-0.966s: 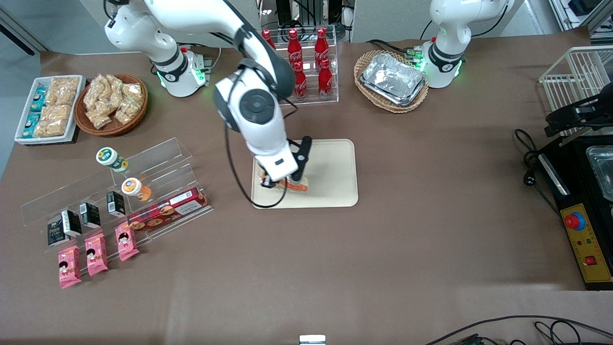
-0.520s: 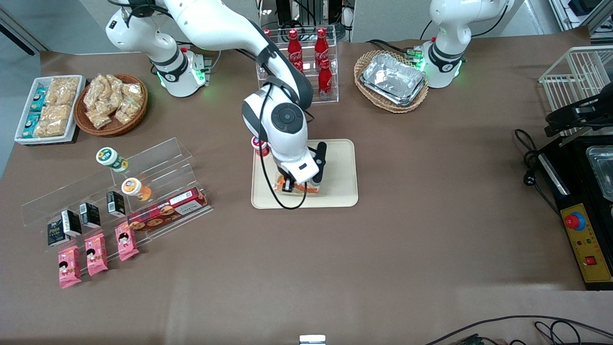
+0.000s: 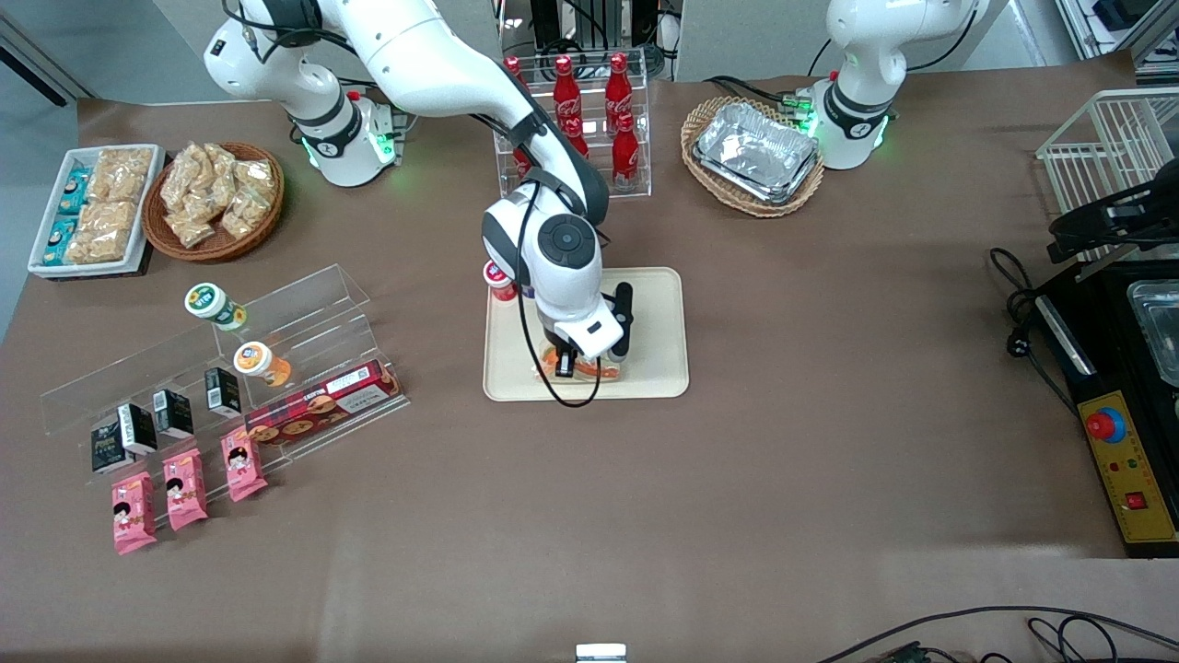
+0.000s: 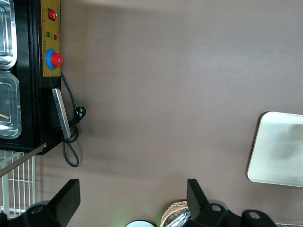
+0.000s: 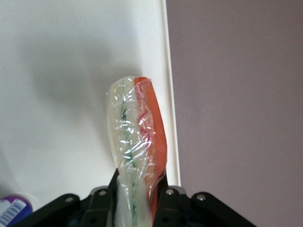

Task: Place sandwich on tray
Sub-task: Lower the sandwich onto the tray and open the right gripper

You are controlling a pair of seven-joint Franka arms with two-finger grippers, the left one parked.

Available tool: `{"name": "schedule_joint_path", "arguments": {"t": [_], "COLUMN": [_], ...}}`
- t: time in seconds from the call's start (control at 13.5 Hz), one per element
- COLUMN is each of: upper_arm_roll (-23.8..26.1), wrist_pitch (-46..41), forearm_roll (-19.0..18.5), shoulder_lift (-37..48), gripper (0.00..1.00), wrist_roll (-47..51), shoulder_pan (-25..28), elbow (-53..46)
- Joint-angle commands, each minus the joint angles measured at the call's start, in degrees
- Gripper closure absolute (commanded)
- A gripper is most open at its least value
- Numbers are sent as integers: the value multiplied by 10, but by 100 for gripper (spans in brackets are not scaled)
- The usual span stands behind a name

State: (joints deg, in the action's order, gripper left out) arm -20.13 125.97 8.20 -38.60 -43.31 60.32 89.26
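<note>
Gripping: hand (image 5: pixel 135 196) clamped on sandwich (image 5: pixel 136 142)
Sandwich: crinkled clear wrap, pale bread, orange-red and green filling
Tray (image 3: pixel 659 318): smooth cream rectangle, frame centre

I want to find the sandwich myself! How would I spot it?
Look at the big cream tray in the middle of the brown table. The robot's hand holds the sandwich over the tray, just inside the edge nearest the front camera. Nothing else nearby is a clear-wrapped wedge of pale bread with orange and green filling.
</note>
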Motion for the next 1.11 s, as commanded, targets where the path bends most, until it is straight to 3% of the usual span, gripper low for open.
{"name": "schedule_joint_path", "arguments": {"t": [0.0, 0.3, 0.37, 0.45, 0.82, 1.04], "upper_arm_roll": [-7, -7, -7, -7, -10, -12], "wrist_pitch": [21, 32, 33, 33, 17, -45], "forearm_roll": [16, 16, 17, 23, 56, 61], "shoulder_lift": [-13, -23, -23, -23, 10, 82], "gripper": [65, 61, 47, 0, 0, 0], "wrist_roll": [-13, -11, -9, -4, -3, 40], "shoulder_pan": [11, 11, 10, 10, 0, -23], "elbow": [8, 8, 8, 8, 6, 6]}}
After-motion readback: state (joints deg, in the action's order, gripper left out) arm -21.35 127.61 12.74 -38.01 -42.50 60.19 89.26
